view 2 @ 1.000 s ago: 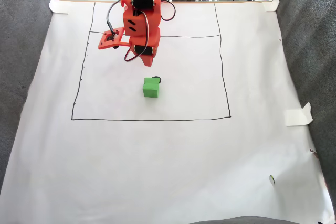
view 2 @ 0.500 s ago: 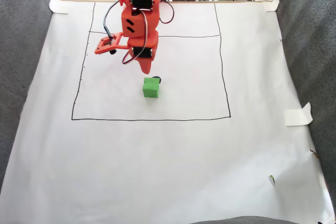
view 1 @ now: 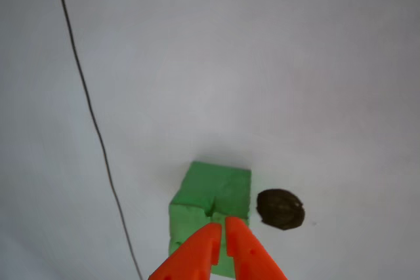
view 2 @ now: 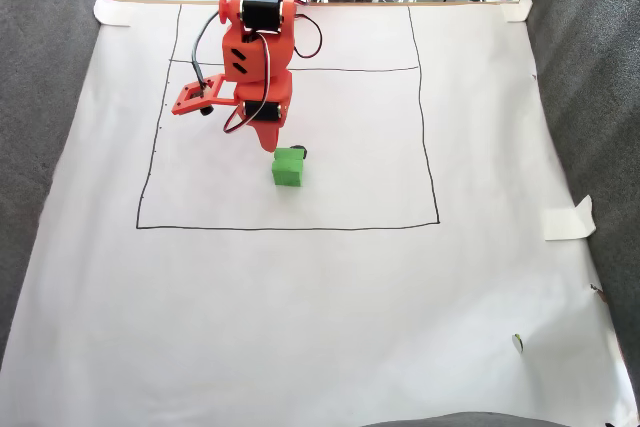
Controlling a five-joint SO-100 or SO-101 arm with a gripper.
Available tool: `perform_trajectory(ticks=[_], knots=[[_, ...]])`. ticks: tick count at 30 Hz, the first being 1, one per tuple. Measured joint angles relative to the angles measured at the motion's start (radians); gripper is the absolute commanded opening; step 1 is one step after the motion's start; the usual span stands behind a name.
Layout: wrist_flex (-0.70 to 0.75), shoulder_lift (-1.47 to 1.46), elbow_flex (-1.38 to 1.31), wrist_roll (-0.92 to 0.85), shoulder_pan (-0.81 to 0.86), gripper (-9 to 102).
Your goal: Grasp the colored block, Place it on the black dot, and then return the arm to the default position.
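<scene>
block: the colored block [view 1: 211, 209] lies directly ahead of the hand [view 1: 219, 226] tips
dot: the black dot [view 1: 280, 208] sits just right of them, beside the block
line: drawn line [view 1: 92, 119] runs left

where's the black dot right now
In the other view the black dot sits on the white paper just right of the green block, apart from it, up and right of the orange fingers.

The arm [view 2: 256, 57] is bright orange plastic with black motors, red and white cables, and a pointed tool [view 1: 221, 231].
</scene>
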Motion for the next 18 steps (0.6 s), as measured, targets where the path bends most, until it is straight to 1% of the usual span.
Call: perform_trajectory(ticks=[3, 9, 12, 18], knots=[[0.009, 0.0, 0.0, -0.011, -0.002, 13], [0.044, 0.0, 0.0, -0.029, -0.021, 28], [0.066, 0.0, 0.0, -0.048, -0.038, 32], [0.101, 0.0, 0.0, -0.069, -0.052, 35]])
